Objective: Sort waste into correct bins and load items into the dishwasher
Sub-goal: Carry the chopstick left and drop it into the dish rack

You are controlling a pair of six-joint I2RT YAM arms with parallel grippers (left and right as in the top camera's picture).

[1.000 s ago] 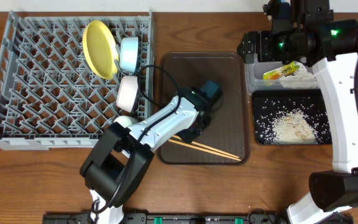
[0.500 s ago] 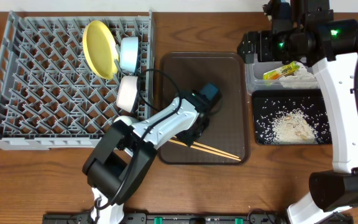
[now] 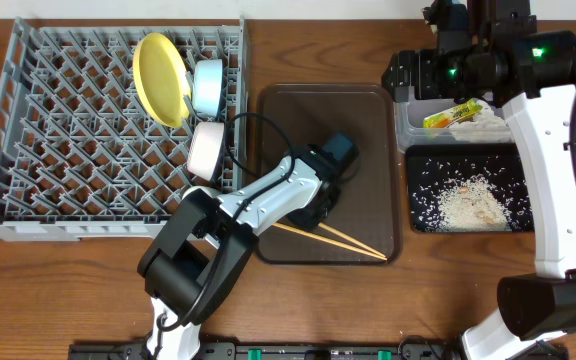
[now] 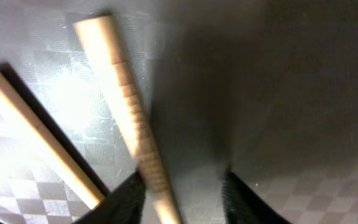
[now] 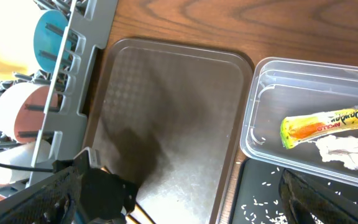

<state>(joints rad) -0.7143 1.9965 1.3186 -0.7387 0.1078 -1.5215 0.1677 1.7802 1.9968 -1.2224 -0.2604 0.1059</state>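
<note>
Left end effector [image 4: 182, 199] hides under its arm overhead — close up, it stands parted astride one chopstick [image 4: 132, 124], one end cut off. Right end effector [image 5: 182, 200] gapes empty over brown tray [image 5: 185, 112].

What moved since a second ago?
Very little. The left arm swung its elbow slightly right. The left gripper stayed low over the chopsticks on the brown tray, jaws open around one stick, nothing lifted. The right gripper, plate, wrapper and rice stayed put.
</note>
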